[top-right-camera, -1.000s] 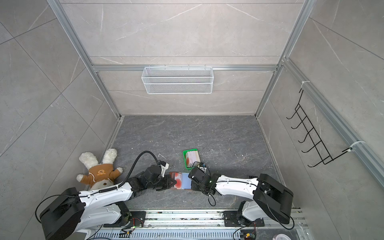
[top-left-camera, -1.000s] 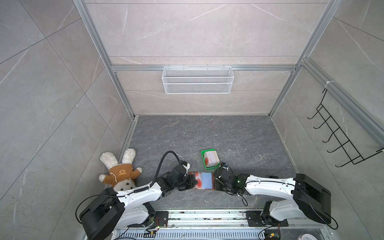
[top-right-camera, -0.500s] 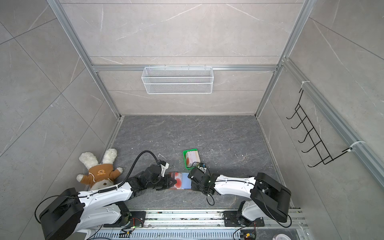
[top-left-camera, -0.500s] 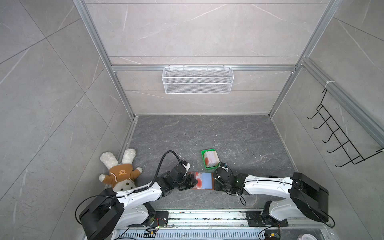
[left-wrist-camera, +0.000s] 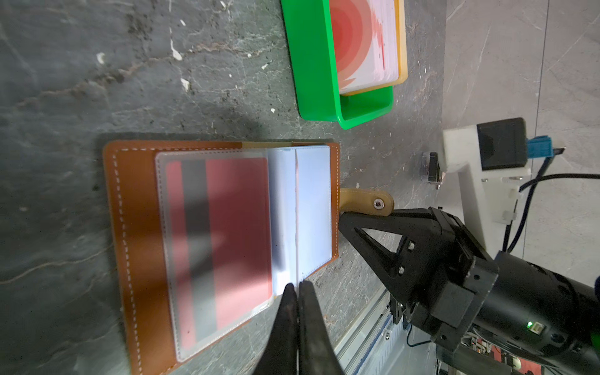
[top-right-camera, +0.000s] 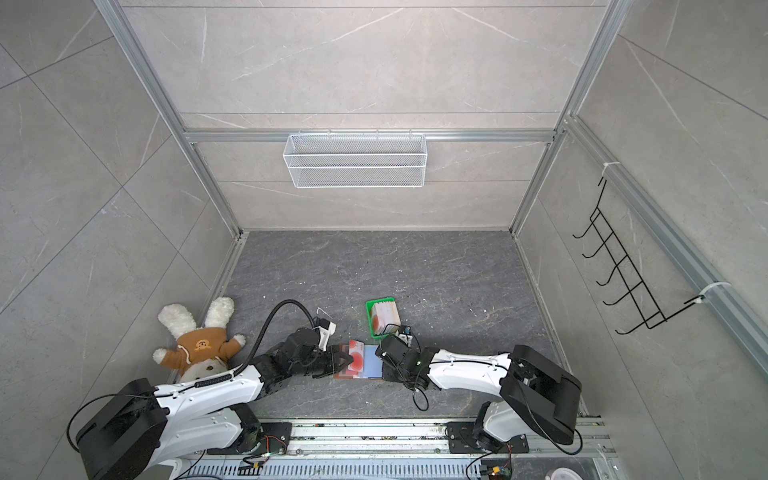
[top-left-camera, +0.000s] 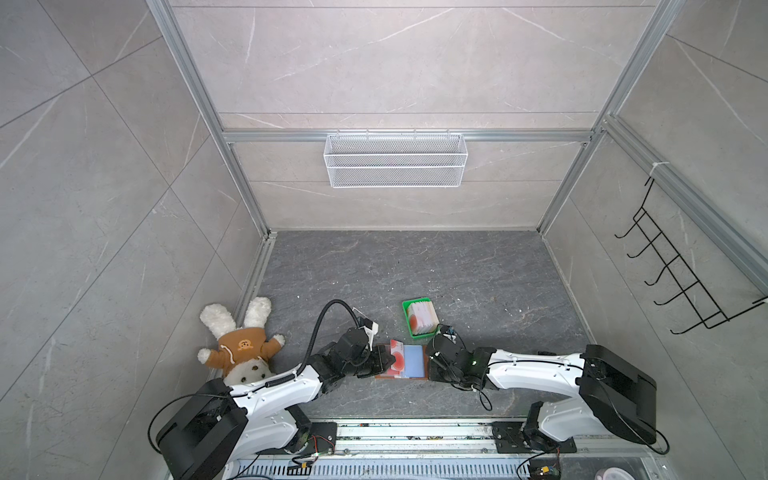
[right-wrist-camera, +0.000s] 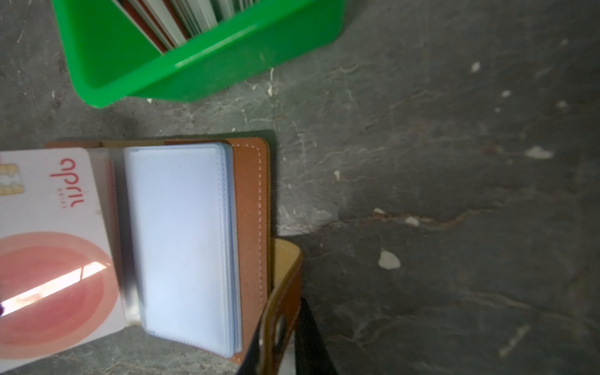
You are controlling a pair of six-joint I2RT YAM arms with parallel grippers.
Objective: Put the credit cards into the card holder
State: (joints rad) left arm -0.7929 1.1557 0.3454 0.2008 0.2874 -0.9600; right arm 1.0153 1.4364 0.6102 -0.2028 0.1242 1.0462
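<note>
Pinching tight with no gap showing, the left gripper is gripping the edge of a pale card with a red-orange circle, and is holding it at a tilt over the open wallet. The right gripper is squeezing nearly closed around the wallet's snap tab, on the side away from the left arm. The wallet is lying flat on the dark stone table between the two arms, with a red card with a dark stripe sitting in its clear sleeve. The remaining cards are leaning in a green tray just behind the wallet. A stuffed bunny is lying well off by the left wall.
</note>
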